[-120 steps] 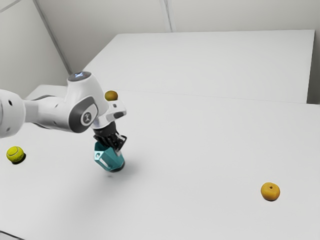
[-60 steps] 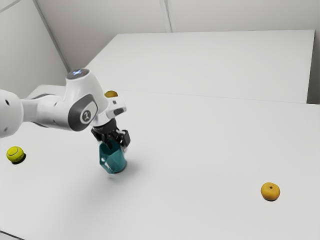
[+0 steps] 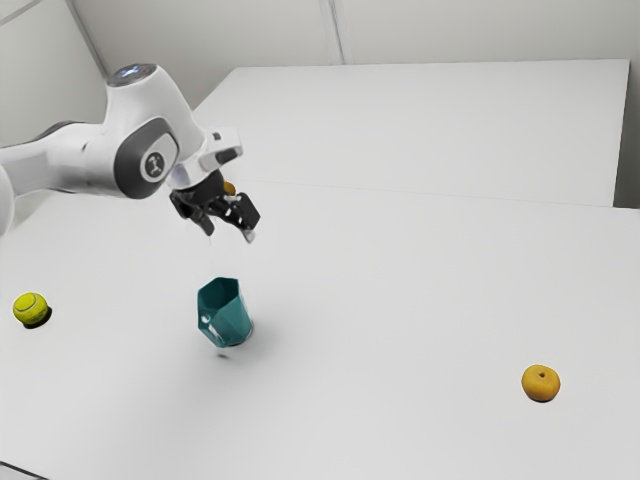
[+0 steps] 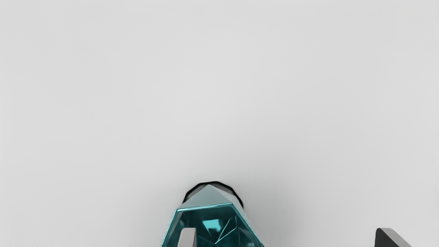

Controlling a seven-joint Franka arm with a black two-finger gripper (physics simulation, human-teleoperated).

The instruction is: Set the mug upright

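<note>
Gripper (image 3: 229,231) above teal mug (image 3: 229,318), well apart from it, fingers spread wide, nothing pinched. Mug upright on white table (image 3: 400,300), open mouth up, dark base down, far in from table's far edge, toward exterior view's left; handle side facing that way too. Tennis ball (image 3: 31,309) nearer table's edge at exterior view's left. Mandarin (image 3: 541,383) toward exterior view's right; second orange fruit (image 3: 229,188) partly hidden behind gripper.

I see the mug (image 3: 229,322), glossy teal and faceted with an angular rim (image 4: 205,207), standing upright, mouth up, on the white table (image 3: 420,300) toward the exterior view's left.
</note>
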